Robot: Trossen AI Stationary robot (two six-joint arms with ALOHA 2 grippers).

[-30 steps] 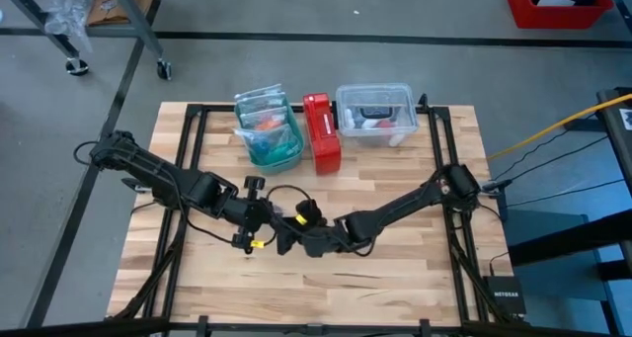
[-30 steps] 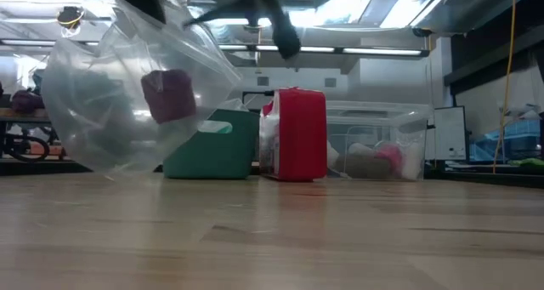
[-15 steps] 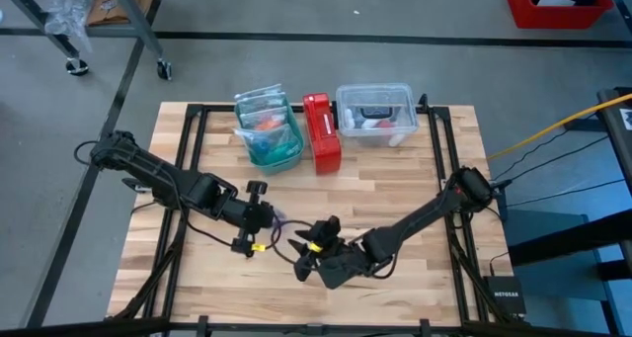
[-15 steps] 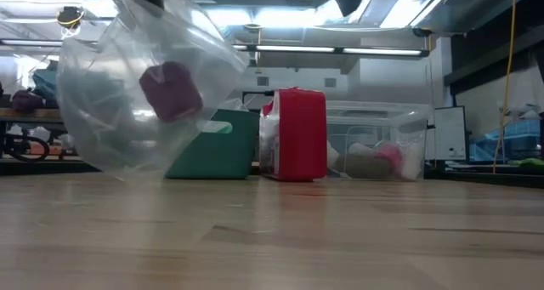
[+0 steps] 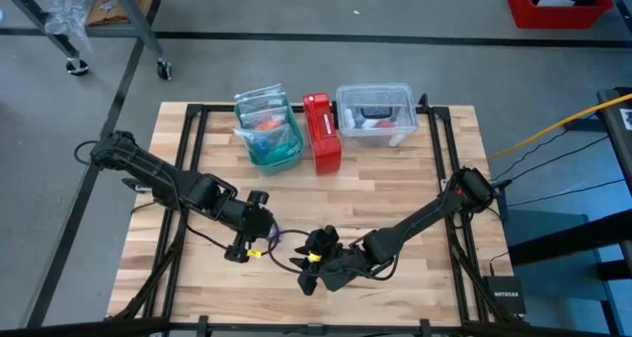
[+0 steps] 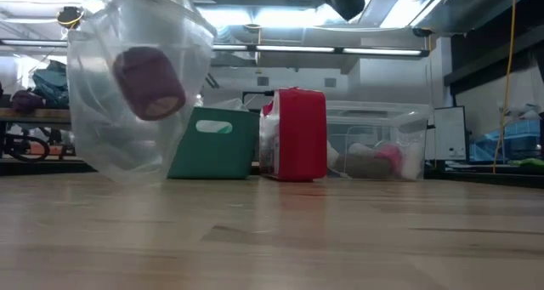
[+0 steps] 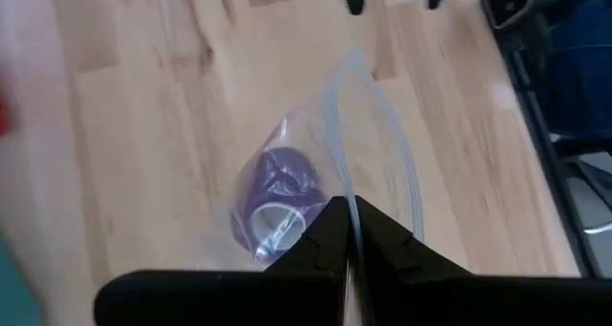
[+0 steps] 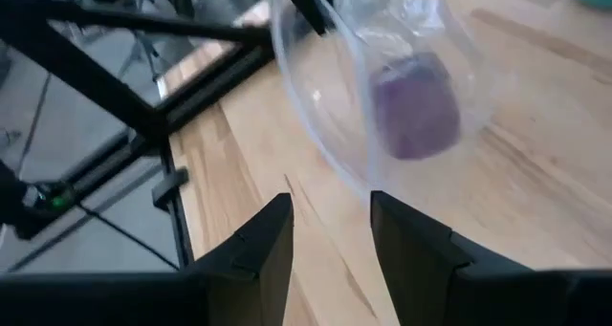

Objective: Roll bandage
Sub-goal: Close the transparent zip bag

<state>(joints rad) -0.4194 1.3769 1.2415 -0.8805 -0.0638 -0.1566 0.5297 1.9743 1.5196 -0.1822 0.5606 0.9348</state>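
Observation:
The purple bandage (image 7: 280,187) is a short coiled roll lying inside a clear plastic bag (image 6: 127,111). The bag hangs from my left gripper (image 7: 346,232), which is shut on it over the table's front middle (image 5: 259,230). My right gripper (image 8: 330,232) stands open, with nothing between its fingers, a little nearer the table's near edge (image 5: 312,270). It points at the bag (image 8: 382,68) and the roll (image 8: 414,106) from a short way off. My left gripper pinches the bag's top edge (image 7: 346,187) between its two shut fingers, which slant down from above. The bag hangs below them, slack, with the roll resting in its lower part (image 6: 150,82). Whether the bag's bottom touches the table does not show.
At the table's far edge stand a teal bin of bags (image 5: 269,139), a red box (image 5: 321,131) and a clear lidded tub (image 5: 375,115). A black frame rail (image 8: 115,87) runs along the table's side. Bare wood lies in front of and behind the arms (image 5: 415,268).
My right gripper has drawn back from beside the left gripper toward the table's near edge and has rolled, its fingers as wide apart as before. The bag has swung under my left gripper, and the roll inside it has tipped and shifted.

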